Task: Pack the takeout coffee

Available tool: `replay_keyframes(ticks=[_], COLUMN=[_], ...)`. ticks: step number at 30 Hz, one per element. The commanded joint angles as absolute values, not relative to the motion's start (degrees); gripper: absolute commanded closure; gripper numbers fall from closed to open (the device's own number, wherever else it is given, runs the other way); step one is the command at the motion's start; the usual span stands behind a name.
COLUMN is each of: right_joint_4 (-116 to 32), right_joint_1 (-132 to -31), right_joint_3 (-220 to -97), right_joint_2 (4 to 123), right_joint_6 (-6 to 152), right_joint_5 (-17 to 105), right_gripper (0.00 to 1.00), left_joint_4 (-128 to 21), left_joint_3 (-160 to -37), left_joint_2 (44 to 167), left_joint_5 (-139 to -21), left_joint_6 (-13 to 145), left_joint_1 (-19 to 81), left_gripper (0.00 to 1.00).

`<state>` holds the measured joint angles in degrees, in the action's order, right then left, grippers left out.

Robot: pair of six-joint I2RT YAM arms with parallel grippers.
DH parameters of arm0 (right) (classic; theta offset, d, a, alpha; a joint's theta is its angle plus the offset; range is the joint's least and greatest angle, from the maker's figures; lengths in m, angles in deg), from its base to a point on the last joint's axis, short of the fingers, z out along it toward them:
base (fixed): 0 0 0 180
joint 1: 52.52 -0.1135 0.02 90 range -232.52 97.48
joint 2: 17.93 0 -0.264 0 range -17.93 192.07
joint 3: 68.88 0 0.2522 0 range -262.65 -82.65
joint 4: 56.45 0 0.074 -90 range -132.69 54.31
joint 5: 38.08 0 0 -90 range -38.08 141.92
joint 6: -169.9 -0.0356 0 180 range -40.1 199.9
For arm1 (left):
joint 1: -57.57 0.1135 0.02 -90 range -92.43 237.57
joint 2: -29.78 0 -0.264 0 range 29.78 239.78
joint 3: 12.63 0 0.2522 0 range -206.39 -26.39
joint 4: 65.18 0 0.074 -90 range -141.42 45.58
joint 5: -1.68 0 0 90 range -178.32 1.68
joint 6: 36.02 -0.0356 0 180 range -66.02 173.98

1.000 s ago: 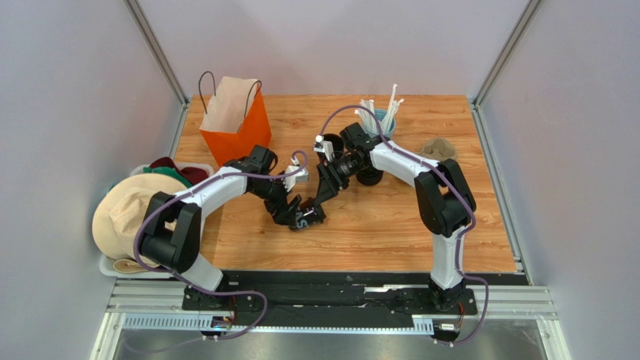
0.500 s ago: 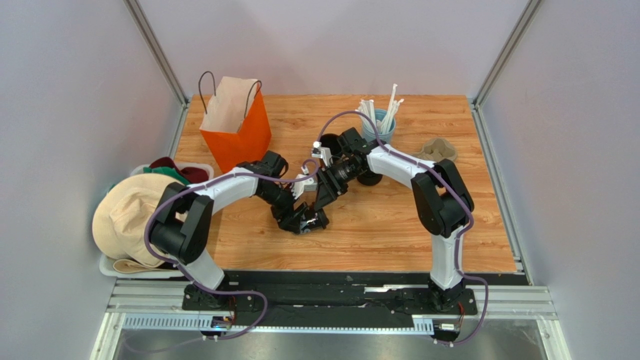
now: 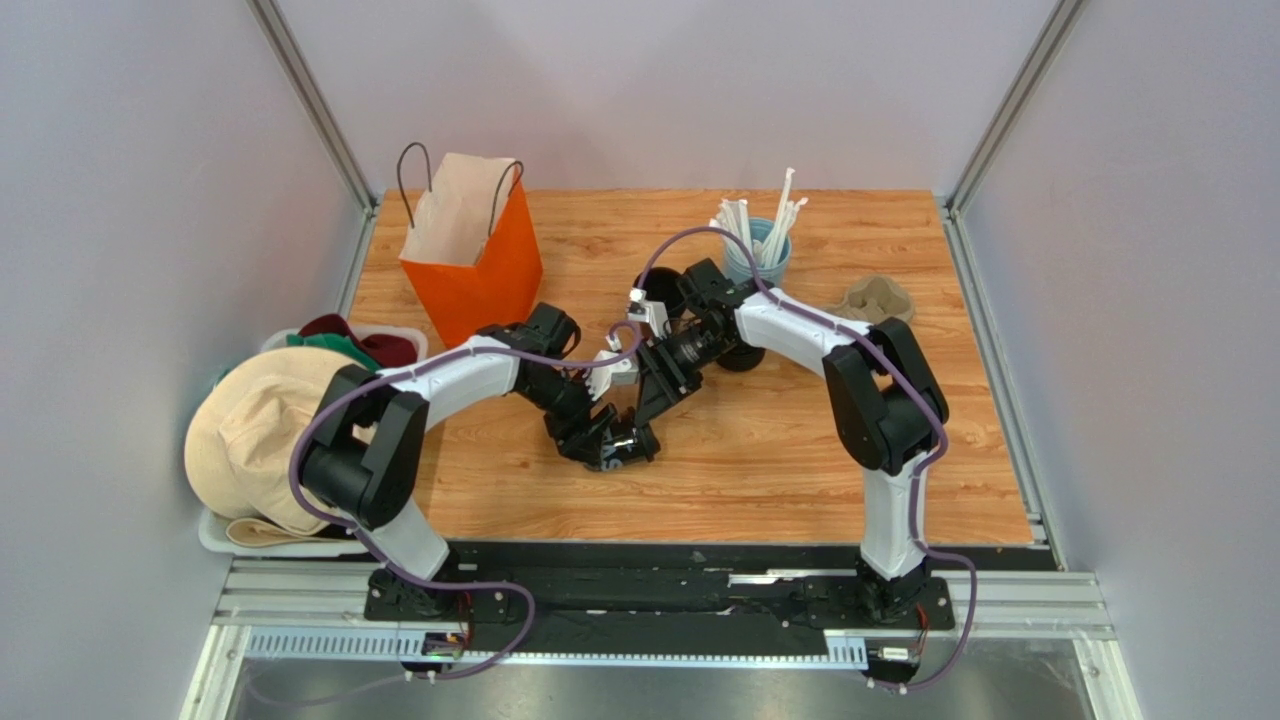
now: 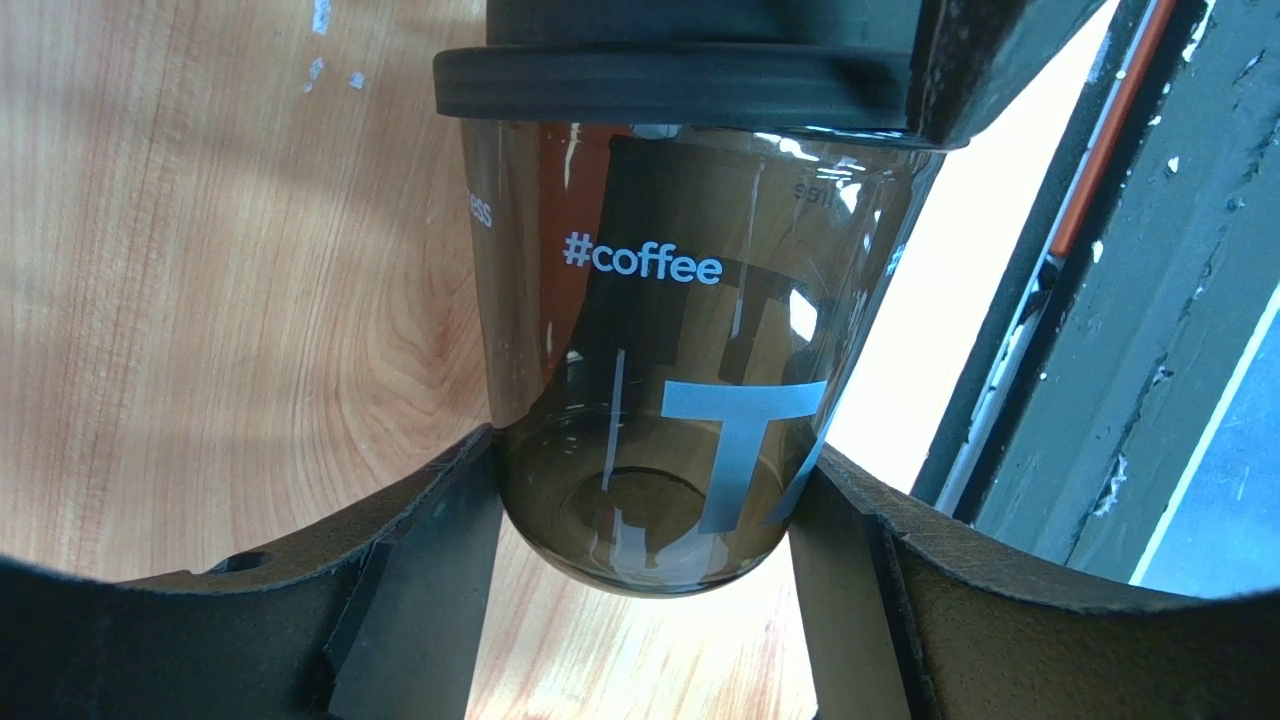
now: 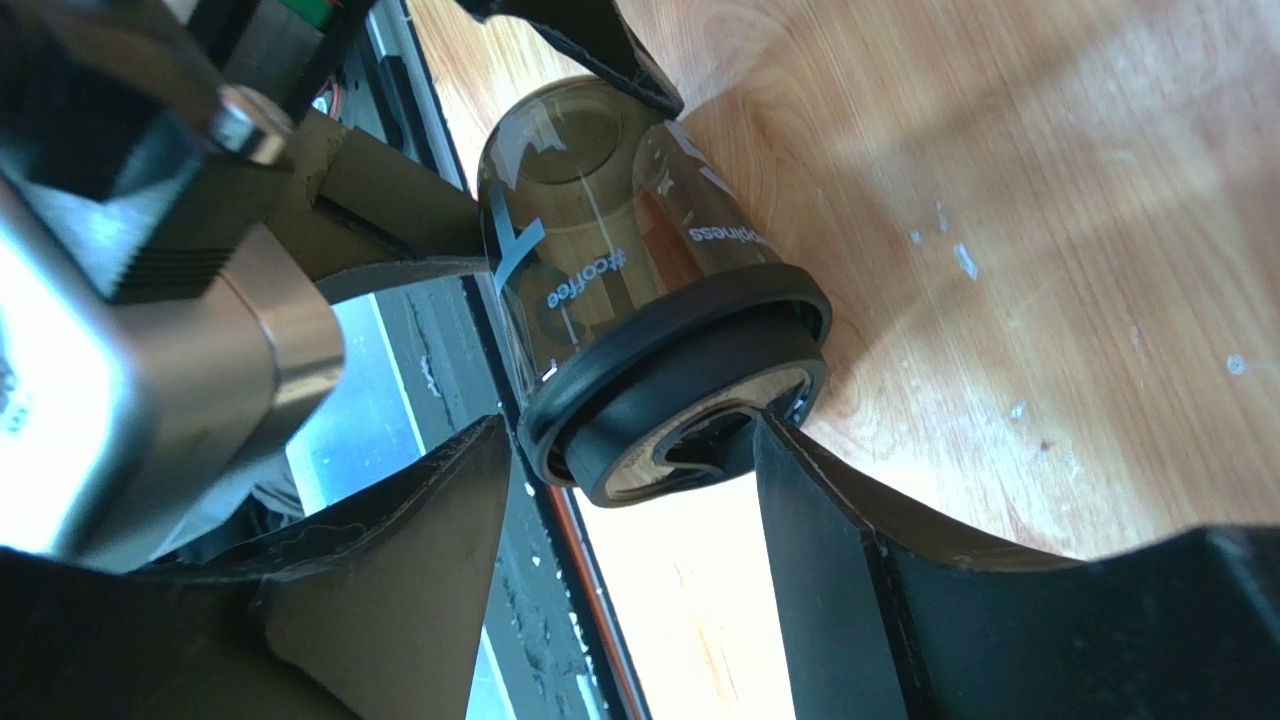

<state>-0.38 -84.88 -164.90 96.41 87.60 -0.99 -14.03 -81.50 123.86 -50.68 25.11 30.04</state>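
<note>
The takeout coffee [image 4: 676, 345] is a smoky brown see-through cup printed "#coffee", with a black lid [image 5: 684, 383]. It hangs tilted just above the wooden table [image 3: 781, 450], between both arms. My left gripper [image 4: 654, 450] is shut on the cup's rounded base, one finger [image 4: 436, 570] against each side. My right gripper [image 5: 631, 428] is part open at the lid end, and its fingers [image 5: 842, 555] do not grip it yet. In the top view the cup [image 3: 624, 443] is mostly hidden by the two grippers near the table's middle front.
An open orange paper bag [image 3: 473, 248] stands at the back left. A pale blue cup of white straws [image 3: 759, 233] and a moulded cardboard tray [image 3: 876, 300] are at the back right. A bin of hats and cloth [image 3: 271, 428] sits off the table's left edge.
My left arm has shifted slightly, and its jaws have narrowed onto the cup's base. My right gripper has stayed part open at the lid and shifted slightly.
</note>
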Motion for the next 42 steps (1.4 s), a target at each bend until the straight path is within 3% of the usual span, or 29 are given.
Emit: replay_keyframes(ticks=[1,20,32,42], right_joint_4=[2.48,14.17,20.33,23.06], right_joint_1=[-82.94,-79.86,-66.86,-66.5], right_joint_3=[-166.14,-168.95,-171.42,-169.57], right_joint_2=[93.95,88.77,85.16,89.38], right_joint_6=[88.77,96.16,99.94,102.93], right_joint_5=[-2.13,-8.02,-22.52,-30.69], right_gripper=[0.35,0.34,0.32,0.31], left_joint_4=[-15.64,-15.12,-24.16,-34.36], left_joint_3=[-81.41,-85.62,-87.47,-88.09], left_joint_2=[123.82,120.22,113.89,110.2], left_joint_5=[-50.27,-43.95,-37.88,-39.72], left_joint_6=[24.53,24.36,29.62,35.69], left_joint_1=[29.53,29.53,29.62,29.62], left_gripper=[0.36,0.37,0.37,0.36])
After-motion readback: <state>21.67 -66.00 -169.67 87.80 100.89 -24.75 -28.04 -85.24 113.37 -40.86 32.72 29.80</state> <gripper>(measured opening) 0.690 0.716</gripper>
